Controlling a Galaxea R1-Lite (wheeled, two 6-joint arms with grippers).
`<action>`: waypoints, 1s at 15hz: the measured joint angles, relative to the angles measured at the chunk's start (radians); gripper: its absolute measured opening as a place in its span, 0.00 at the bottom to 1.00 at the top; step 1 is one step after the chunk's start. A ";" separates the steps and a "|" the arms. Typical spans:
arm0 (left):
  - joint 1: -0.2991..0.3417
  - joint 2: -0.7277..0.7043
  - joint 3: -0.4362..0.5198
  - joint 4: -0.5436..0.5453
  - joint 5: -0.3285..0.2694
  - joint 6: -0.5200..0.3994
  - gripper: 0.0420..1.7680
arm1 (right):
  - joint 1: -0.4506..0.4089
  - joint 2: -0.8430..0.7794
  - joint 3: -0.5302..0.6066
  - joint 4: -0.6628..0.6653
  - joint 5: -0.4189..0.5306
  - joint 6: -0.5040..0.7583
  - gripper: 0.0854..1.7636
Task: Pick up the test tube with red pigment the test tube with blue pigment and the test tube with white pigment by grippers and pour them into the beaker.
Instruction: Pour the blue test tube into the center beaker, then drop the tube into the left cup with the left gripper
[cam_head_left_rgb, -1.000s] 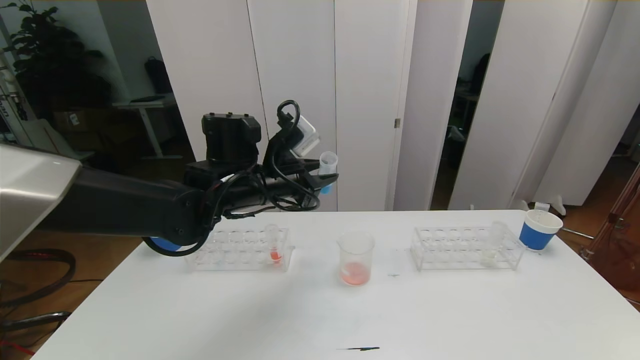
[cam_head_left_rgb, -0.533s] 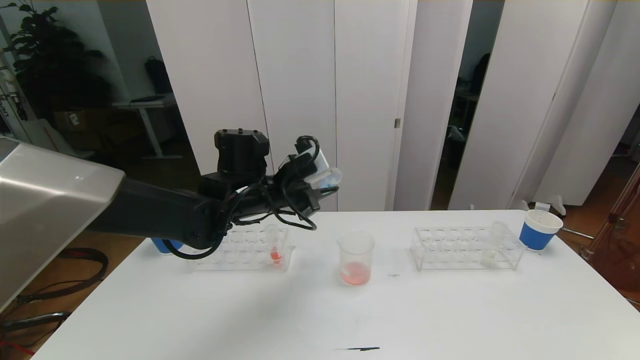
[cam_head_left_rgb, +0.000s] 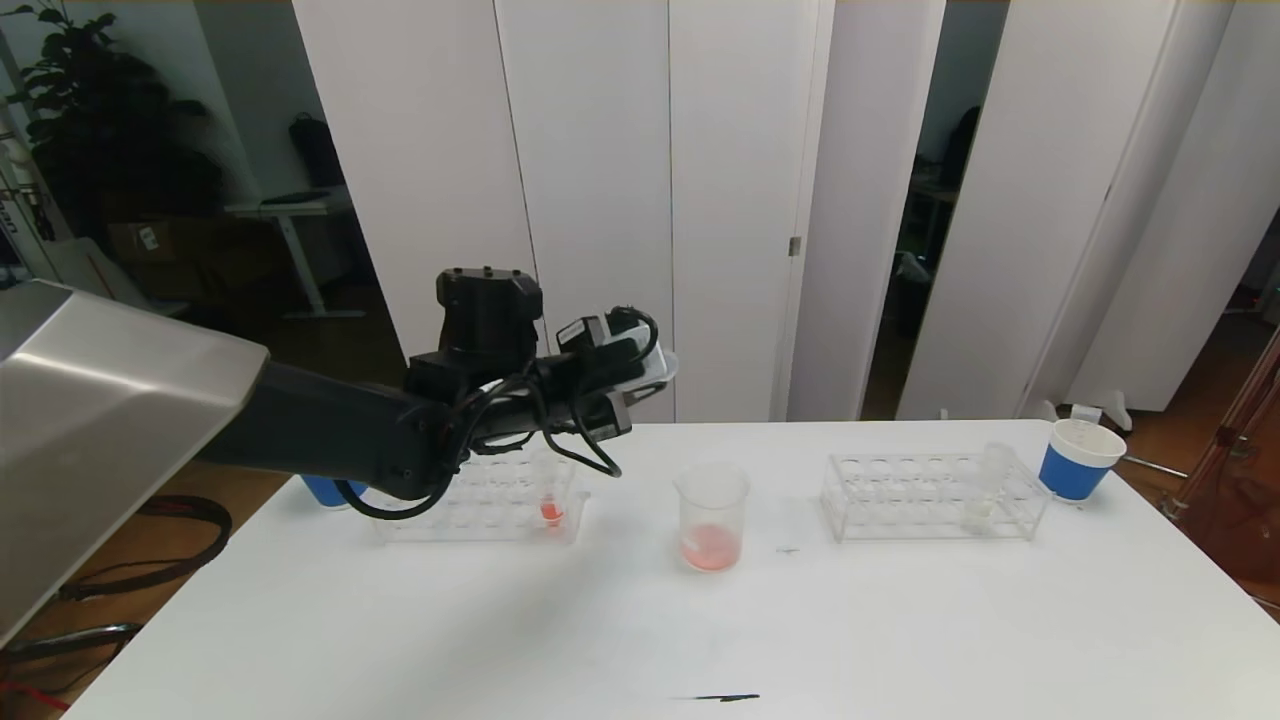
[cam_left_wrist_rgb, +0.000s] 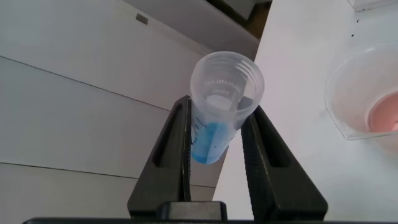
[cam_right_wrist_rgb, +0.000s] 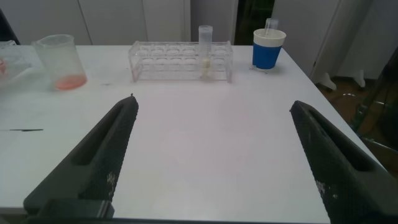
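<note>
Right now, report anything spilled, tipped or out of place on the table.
Nothing spilled. Only the blue tube is tilted, on purpose: the left gripper holds it, not yet over the beaker. A small dark mark sits on the table's near edge.

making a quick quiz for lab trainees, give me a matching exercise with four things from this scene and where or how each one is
Things:
1. blue tube
2. beaker
3. white tube
4. right gripper

States:
A. stands in the rack on the robot's right side
B. open, low over bare table
C. held tilted in the shut left gripper, above the table
D. on the table between the two racks, red liquid at the bottom

Pairs: 1-C, 2-D, 3-A, 4-B
</note>
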 joint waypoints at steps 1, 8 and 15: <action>-0.001 0.006 -0.006 -0.008 0.018 0.022 0.31 | 0.000 0.000 0.000 0.000 0.000 0.000 0.99; -0.031 0.075 0.000 -0.146 0.143 0.106 0.31 | 0.000 0.000 0.000 0.000 0.000 0.000 0.99; -0.042 0.096 0.027 -0.231 0.169 0.193 0.31 | 0.000 0.000 0.000 0.000 0.000 0.000 0.99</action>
